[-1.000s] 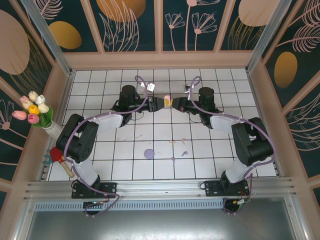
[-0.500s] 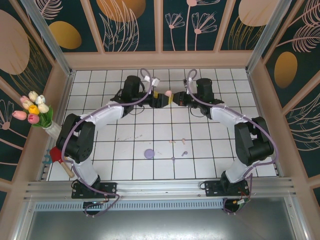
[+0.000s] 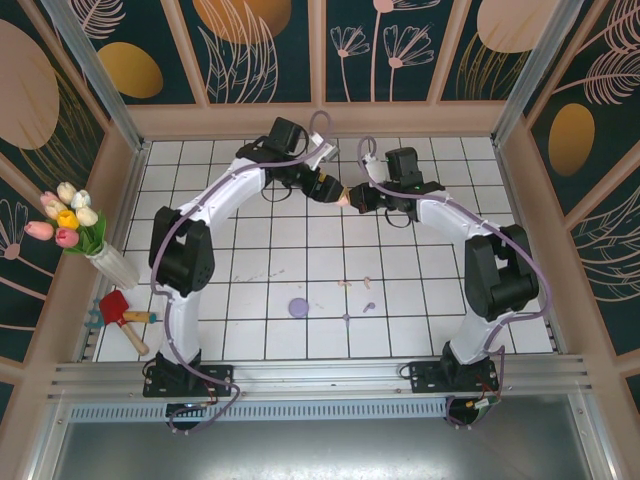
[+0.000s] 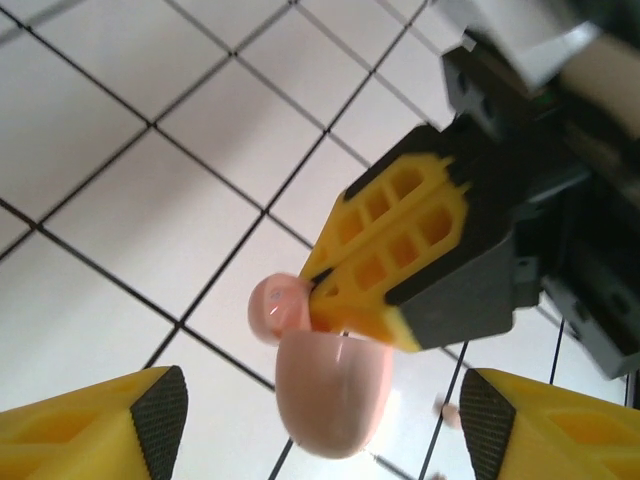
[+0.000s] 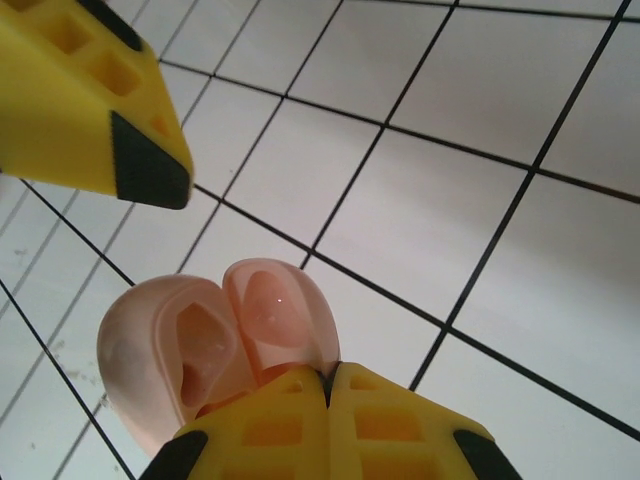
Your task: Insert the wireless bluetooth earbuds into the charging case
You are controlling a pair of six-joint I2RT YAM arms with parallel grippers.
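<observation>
The pink charging case (image 3: 343,196) hangs open above the back tiles, with my right gripper (image 3: 354,196) shut on it. In the right wrist view the right gripper (image 5: 330,375) pinches the case (image 5: 215,340) at its hinge, and both wells face the camera. My left gripper (image 3: 328,187) is open just left of it. In the left wrist view the left gripper's (image 4: 322,408) fingers (image 4: 160,405) stand wide on either side of the case (image 4: 330,395) without touching it. Two pale pink earbuds (image 3: 345,283) (image 3: 367,281) and two purple earbuds (image 3: 346,318) (image 3: 368,307) lie on the tiles nearer the arm bases.
A round purple disc (image 3: 298,308) lies left of the purple earbuds. A vase of tulips (image 3: 70,222) and a red toy (image 3: 115,310) stand by the left wall. Wooden walls (image 3: 320,120) ring the tiled floor.
The left arm has stretched toward the back wall and its jaws have opened off the case. The right gripper has kept hold of the case and shifted slightly back.
</observation>
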